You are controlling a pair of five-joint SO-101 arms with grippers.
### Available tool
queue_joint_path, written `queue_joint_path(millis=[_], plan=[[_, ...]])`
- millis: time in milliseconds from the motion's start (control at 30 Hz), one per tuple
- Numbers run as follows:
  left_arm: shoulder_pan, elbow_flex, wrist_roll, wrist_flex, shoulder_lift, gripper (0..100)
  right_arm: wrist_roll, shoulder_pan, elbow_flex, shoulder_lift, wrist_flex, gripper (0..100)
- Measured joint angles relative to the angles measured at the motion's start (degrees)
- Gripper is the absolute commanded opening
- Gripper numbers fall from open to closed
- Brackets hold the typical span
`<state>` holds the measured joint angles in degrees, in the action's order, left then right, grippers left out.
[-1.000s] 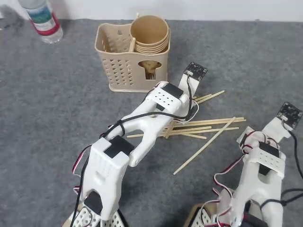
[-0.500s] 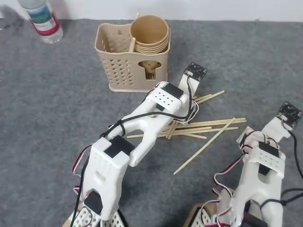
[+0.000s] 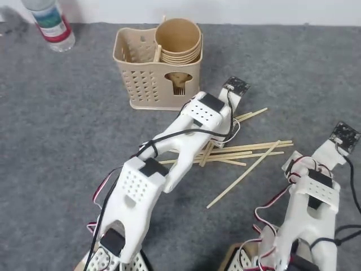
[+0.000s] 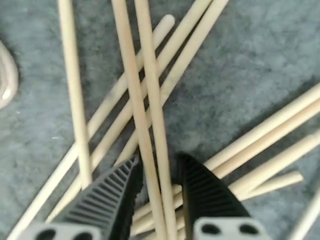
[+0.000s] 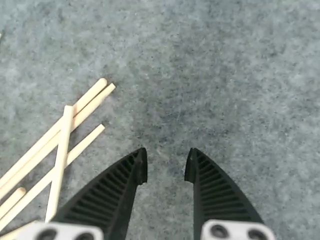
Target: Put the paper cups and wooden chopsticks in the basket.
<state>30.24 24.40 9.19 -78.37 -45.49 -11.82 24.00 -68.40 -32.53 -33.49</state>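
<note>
Far left at the back, one plastic bottle (image 3: 51, 23) stands on the grey carpet (image 3: 67, 124). Next along, one beige basket (image 3: 138, 76), and in its right-hand compartment sits one stack of paper cups (image 3: 178, 38); I count about five rims, nested. At least one stick (image 3: 157, 53) leans inside the basket, just beside the cups. Now my left claw (image 4: 159, 160): it is down in the pile of wooden chopsticks (image 3: 256, 148) near the basket's front corner, and its two ribbed pads (image 4: 117, 187) are closing on two sticks side by side between them. Around that pair I see one stick off to one side, three crossing beneath, and three or four more fanning away. On the carpet overall I make it roughly ten, though they cross too much for a sure count. Far right, my right claw (image 5: 166, 167) hangs over bare carpet with its jaws apart and nothing between them, and about five stick ends lie just beside it.
</note>
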Motion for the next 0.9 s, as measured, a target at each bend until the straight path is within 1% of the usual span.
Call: queue_joint_path(millis=[100, 233, 367, 733, 900], plan=[[0.2, 0.7, -0.2, -0.4, -0.3, 2, 0.0, 0.0, 0.0, 0.0, 0.0, 14.0], [0.8, 0.7, -0.4, -0.8, -0.3, 3, 0.0, 0.0, 0.0, 0.0, 0.0, 14.0], [0.8, 0.7, -0.4, -0.9, -0.3, 1, 0.0, 0.0, 0.0, 0.0, 0.0, 14.0], [0.6, 0.7, 0.6, -1.6, -0.3, 1, 0.0, 0.0, 0.0, 0.0, 0.0, 14.0], [0.7, 0.8, -1.7, -2.5, -0.3, 1, 0.0, 0.0, 0.0, 0.0, 0.0, 14.0]])
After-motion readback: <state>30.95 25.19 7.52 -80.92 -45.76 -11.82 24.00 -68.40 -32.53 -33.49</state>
